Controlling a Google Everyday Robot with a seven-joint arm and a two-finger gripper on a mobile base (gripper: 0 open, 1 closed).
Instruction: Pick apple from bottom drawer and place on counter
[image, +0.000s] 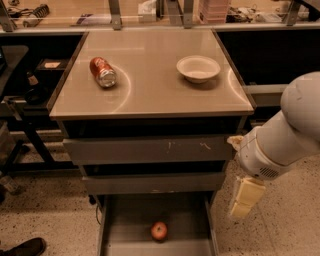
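The small red apple (159, 230) lies on the grey floor of the open bottom drawer (125, 225), near its front middle. The counter (150, 75) is the glossy beige top of the grey cabinet. My gripper (245, 198) hangs below the white arm at the right of the cabinet, beside the drawer's right edge and above and to the right of the apple. It holds nothing that I can see.
A red soda can (102, 71) lies on its side at the counter's left. A white bowl (198, 68) stands at the right. Two closed scuffed drawers (150, 150) sit above the open one. A dark shoe (22, 247) shows at the bottom left.
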